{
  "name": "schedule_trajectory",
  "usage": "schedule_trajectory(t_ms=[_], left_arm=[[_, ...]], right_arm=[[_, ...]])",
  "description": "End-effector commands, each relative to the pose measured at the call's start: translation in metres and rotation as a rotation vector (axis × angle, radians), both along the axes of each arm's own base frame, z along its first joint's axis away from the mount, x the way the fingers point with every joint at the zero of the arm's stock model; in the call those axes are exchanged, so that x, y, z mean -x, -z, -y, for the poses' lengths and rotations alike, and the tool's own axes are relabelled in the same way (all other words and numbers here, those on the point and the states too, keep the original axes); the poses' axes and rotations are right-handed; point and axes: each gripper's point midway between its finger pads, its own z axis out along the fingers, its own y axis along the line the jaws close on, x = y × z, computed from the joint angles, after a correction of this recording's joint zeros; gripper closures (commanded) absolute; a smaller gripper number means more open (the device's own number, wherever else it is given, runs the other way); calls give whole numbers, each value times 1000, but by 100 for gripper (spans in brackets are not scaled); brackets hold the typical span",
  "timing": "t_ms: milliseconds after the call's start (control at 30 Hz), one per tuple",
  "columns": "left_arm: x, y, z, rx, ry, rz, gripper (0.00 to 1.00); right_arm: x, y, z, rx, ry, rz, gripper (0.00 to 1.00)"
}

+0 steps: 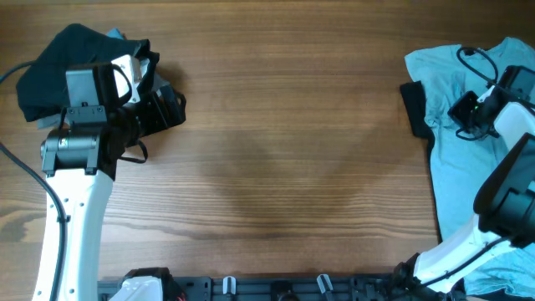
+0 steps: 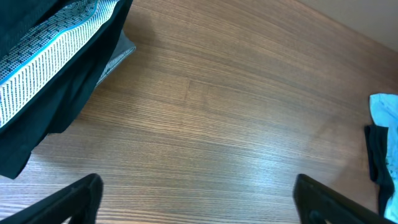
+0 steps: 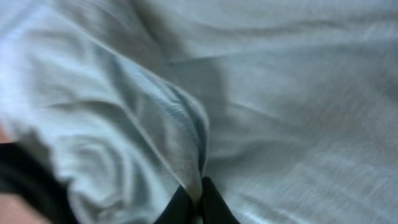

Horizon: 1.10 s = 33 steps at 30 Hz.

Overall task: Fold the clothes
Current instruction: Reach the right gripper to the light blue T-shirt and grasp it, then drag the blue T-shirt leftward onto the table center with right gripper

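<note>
In the overhead view the pale blue T-shirt lies crumpled along the right edge of the frame on the wooden surface. A black garment touches its left border. The right gripper is down on the shirt's upper part. Its wrist view (blurred, and filled almost wholly by blue cloth) shows the two dark fingertips nearly closed at the bottom centre. A raised fold of the shirt runs down between them, so the gripper has the T-shirt pinched.

At the upper left of the overhead frame sits a bundle of dark garments, with the left gripper just beside it. Its fingers stand wide apart at the bottom corners of the wrist view, holding nothing, over bare wood. A white-and-teal dotted cloth shows within the bundle at the upper left.
</note>
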Motion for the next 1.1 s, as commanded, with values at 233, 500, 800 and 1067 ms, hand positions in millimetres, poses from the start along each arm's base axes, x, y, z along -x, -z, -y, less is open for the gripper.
schedule_trajectory(t_ms=[233,500,800,1067], left_arm=[[-4,-40,-24,-24,-70,119,8],[19,-103,-65,-57,-202,301,0],[51,-141,-82,-137,-252,432,0],[29,-120,-44,-89,-30,381,1]], right_arm=[[-34,-244,-115,-109,-450,677,96],[19,-256,-360,-280,-1020,622,93],[174,-197,-567,-166,-1539,439,23],[111,-270,-458,-10,-1158,576,17]])
